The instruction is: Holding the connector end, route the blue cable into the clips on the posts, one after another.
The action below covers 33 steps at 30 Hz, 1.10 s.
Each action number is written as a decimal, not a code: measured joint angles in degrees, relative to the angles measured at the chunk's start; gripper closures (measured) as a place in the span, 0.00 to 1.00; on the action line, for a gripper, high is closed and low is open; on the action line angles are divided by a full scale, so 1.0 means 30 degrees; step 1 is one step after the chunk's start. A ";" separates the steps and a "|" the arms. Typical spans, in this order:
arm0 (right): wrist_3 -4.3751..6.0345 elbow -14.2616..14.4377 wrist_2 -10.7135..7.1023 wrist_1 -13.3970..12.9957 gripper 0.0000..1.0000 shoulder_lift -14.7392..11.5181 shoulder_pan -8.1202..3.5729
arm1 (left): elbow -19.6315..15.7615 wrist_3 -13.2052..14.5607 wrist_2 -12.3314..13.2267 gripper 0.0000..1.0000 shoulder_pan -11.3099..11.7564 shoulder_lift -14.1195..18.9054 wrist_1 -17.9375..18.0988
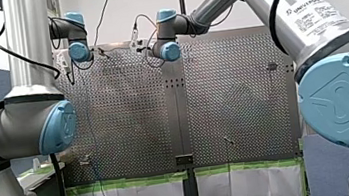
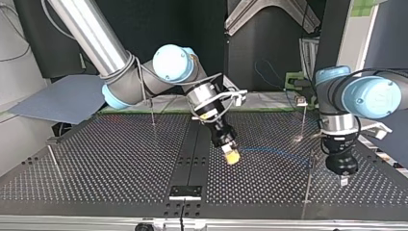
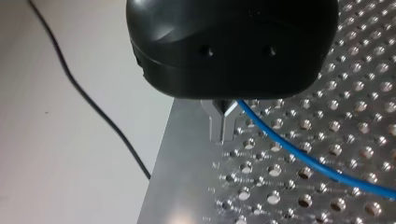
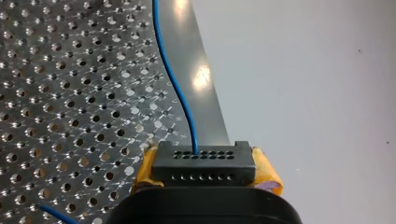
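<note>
Clamping the black connector (image 4: 203,165) between its yellow pads (image 4: 267,173), the right gripper (image 2: 232,156) sits low over the perforated table (image 2: 120,159) at the middle of the top view. You already hold the cable where you should, by the rigid block and not the wire. The blue cable (image 4: 181,100) leaves the connector's face ahead of the gripper. In the top view it trails toward the frame's right, reaching a thin post (image 2: 308,185) beside the left gripper (image 2: 343,180). Whether that gripper is apart or together, you cannot tell. Expect the cable to be light, thin and limp, so it will likely sag and curl. Keep it gently taut and avoid jerking where wire meets connector. Whether any clip (image 2: 301,101) holds it yet is unclear.
</note>
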 joint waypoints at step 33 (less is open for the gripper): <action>0.0206 -0.0932 -0.0211 0.0258 1.00 0.0637 -0.0962 | 0.0744 -0.0890 0.1622 0.63 0.0332 -0.1446 0.0829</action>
